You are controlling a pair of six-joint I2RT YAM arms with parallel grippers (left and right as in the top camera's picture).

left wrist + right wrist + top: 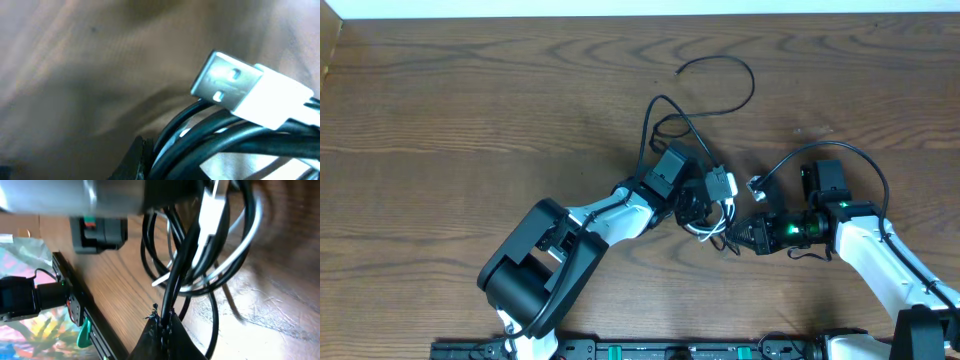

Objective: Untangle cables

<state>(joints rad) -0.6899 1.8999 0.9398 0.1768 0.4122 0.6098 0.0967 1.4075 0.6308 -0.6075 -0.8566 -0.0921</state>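
Note:
The cables (713, 213) form a small tangle of black loops with one white cord at the table's middle. One black strand (751, 85) trails away toward the far side. A white USB plug (720, 184) tops the tangle and fills the left wrist view (225, 82). My left gripper (692, 210) is shut on the black loops (210, 142), which press against its dark finger (139, 159). From the right, my right gripper (732, 237) is shut on a single black strand (172, 287), pinched between its fingertips (165, 327). The white cord (250, 235) loops through the bundle.
My right wrist camera sits right of the tangle, its black cord arching over the right arm (865, 240). A black rail (650, 350) runs along the table's near edge. Bare wooden tabletop (470, 120) spreads left and beyond.

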